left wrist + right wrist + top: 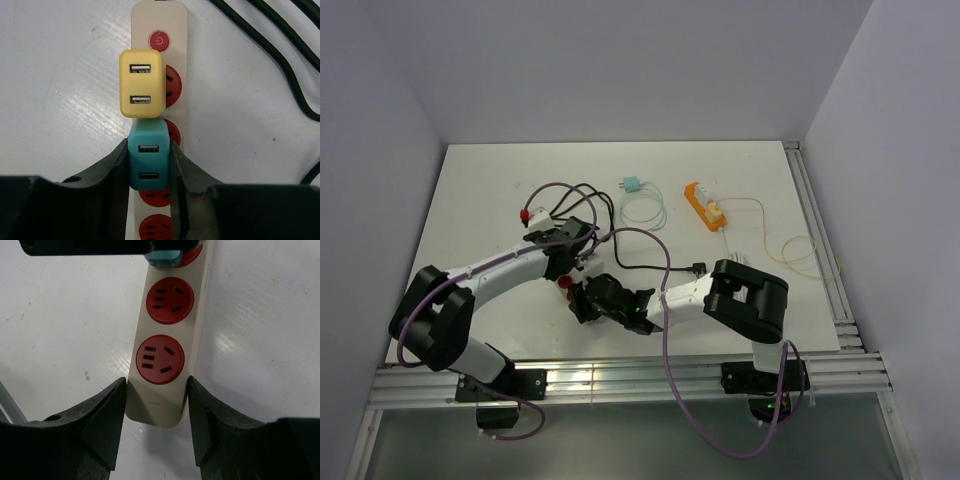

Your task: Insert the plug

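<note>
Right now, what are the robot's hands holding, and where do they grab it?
The left gripper pinches the teal charger by its two sides. The right gripper clamps the power strip across its end.

Sole readable mark: a white power symbol on the red switch (158,41) at the end of the cream power strip (145,20).

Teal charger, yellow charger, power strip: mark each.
teal charger (148,161), left wrist view, face between its USB ports.
yellow charger (142,83), left wrist view, face between its ports.
power strip (159,402), right wrist view, bare cream end.
</note>
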`<action>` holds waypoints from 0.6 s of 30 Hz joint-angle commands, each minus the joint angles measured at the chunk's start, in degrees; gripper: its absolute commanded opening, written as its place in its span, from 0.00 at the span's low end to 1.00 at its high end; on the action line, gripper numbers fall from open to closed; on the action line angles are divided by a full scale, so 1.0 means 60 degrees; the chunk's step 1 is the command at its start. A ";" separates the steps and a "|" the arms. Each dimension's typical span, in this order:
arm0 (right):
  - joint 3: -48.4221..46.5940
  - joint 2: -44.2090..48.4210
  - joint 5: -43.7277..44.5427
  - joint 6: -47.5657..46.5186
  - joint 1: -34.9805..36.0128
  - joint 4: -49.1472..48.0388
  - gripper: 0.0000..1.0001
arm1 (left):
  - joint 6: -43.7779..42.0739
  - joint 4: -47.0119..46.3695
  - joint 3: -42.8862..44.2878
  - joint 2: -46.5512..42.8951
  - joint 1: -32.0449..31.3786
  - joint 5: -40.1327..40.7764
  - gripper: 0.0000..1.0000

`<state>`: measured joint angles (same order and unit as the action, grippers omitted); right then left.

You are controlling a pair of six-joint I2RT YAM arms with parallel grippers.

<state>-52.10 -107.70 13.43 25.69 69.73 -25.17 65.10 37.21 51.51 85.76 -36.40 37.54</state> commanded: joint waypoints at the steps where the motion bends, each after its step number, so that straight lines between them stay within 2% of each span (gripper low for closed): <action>1: 0.0157 -0.0053 -0.0569 0.0215 0.0111 0.0679 0.00 | -0.0010 0.1150 -0.0060 -0.0082 -0.0173 -0.2419 0.30; 2: 0.0128 -0.0067 -0.0569 0.0229 0.0111 0.0708 0.00 | -0.0039 0.1239 0.0144 -0.0229 -0.0173 -0.2433 0.49; 4: 0.0128 -0.0068 -0.0525 0.0244 0.0111 0.0679 0.00 | -0.0186 0.1429 0.0321 -0.0624 -0.0173 -0.2462 0.60; 5: 0.0113 -0.0068 -0.0525 0.0244 0.0111 0.0694 0.00 | -0.0230 0.1575 0.0423 -0.0756 -0.0173 -0.2463 0.69; 7: 0.0070 -0.0082 -0.0510 0.0288 0.0111 0.0752 0.00 | -0.0317 0.1780 0.0760 -0.1064 -0.0188 -0.2419 0.79; 13: 0.0011 -0.0068 -0.0437 0.0434 0.0111 0.0913 0.00 | 0.0004 0.3449 0.1931 -0.2294 -0.0188 -0.1557 0.88; 14: 0.0040 0.0005 -0.0437 0.0449 0.0111 0.0928 0.01 | 0.0077 0.3741 0.2470 -0.2470 -0.0188 -0.1264 0.89; 16: 0.0142 0.0166 -0.0554 0.0435 0.0111 0.0855 0.19 | 0.0078 0.4606 0.3058 -0.2880 -0.0071 -0.0517 0.90; 17: 0.0172 0.0428 -0.0496 0.0449 0.0111 0.0942 0.51 | -0.0024 0.4841 0.3641 -0.2983 0.0045 -0.0384 0.92; 18: 0.0201 0.0619 -0.0379 0.0406 0.0096 0.0972 0.62 | -0.0445 0.4988 0.3879 -0.3158 0.0409 -0.0354 0.93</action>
<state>-52.86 -104.84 12.84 26.28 70.59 -27.53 63.81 63.66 64.66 73.47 -35.94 32.14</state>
